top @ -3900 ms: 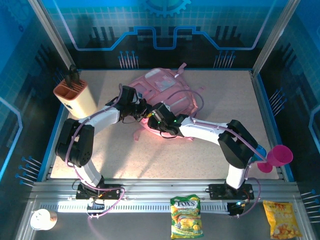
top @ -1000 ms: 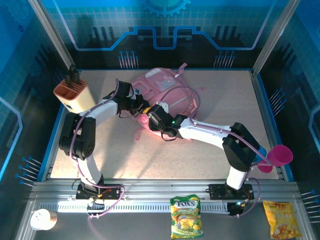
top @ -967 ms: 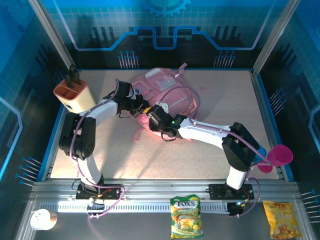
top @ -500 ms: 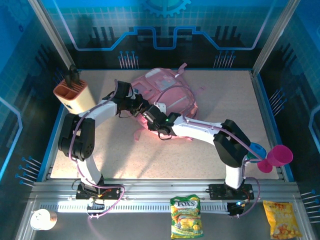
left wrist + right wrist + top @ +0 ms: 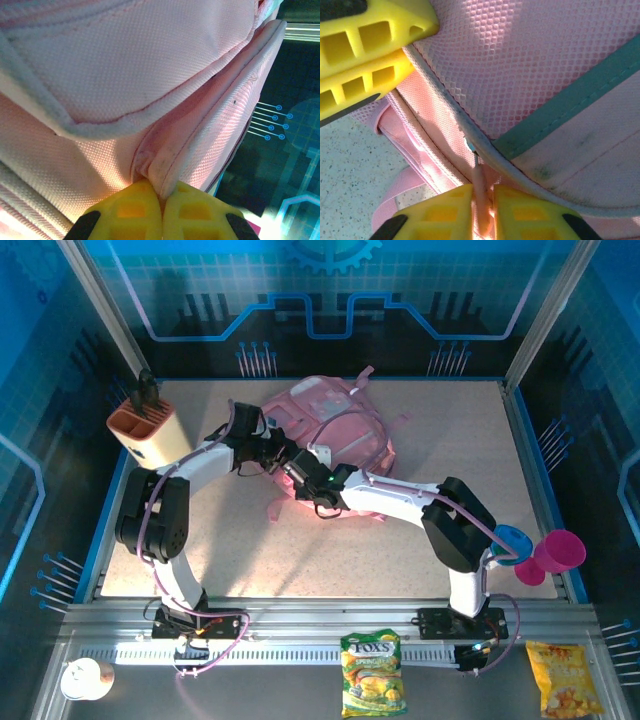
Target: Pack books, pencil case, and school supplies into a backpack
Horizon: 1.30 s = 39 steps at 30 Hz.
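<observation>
The pink backpack (image 5: 340,425) lies at the back middle of the table. My left gripper (image 5: 281,454) is shut on a fold of its fabric (image 5: 161,170) at the near left edge, and the yellow fingertips (image 5: 132,210) meet around the seam. Just beside it, my right gripper (image 5: 300,470) is closing on a pink zipper pull (image 5: 481,192) that hangs from the slider (image 5: 470,146) under the grey piping. The left gripper's fingers (image 5: 370,45) show in the right wrist view at top left. The books and the pencil case are out of view.
A beige holder with an orange top (image 5: 150,432) stands at the back left. A pink cup (image 5: 560,552) and a blue disc (image 5: 512,540) sit at the right table edge. Snack bags (image 5: 372,672) (image 5: 563,678) lie in front of the rail.
My right gripper has turned a little beside the left gripper, and its jaws are closing on the zipper pull. The left arm has moved back slightly.
</observation>
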{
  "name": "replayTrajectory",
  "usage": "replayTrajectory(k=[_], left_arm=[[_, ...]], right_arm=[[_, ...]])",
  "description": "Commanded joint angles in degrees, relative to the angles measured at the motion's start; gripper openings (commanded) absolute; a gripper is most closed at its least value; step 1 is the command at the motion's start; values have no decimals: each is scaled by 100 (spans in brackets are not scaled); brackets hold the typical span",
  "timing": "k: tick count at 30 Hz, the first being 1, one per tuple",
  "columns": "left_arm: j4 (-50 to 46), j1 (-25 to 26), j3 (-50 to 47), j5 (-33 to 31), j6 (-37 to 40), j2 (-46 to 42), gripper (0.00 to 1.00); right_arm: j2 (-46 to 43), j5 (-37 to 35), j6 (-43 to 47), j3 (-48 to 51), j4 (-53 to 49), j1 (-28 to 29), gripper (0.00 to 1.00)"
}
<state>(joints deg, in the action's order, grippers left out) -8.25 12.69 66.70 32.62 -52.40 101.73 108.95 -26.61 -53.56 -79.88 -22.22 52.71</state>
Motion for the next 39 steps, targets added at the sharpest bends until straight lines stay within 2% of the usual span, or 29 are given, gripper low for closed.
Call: replayTrajectory(k=[1, 15, 23, 32, 36, 39], left_arm=[[-78, 48, 72, 307, 60, -273, 0], [-172, -108, 254, 262, 151, -127, 0], [-247, -197, 335, 218, 265, 28, 0], [-467, -205, 366, 144, 628, 66, 0], [-524, -223, 350, 155, 768, 5, 0], [-494, -239, 196, 19, 801, -251, 24]], right_arm=[[-221, -172, 98, 128, 346, -109, 15], [-1223, 213, 366, 1527, 620, -269, 6], [-1844, 40, 950, 2492, 763, -553, 1], [-1838, -16, 1927, 2464, 913, -1326, 0], [-1525, 836, 2690, 2193, 1254, -1603, 0], [-1152, 1366, 3326, 1748, 1203, -1496, 0]])
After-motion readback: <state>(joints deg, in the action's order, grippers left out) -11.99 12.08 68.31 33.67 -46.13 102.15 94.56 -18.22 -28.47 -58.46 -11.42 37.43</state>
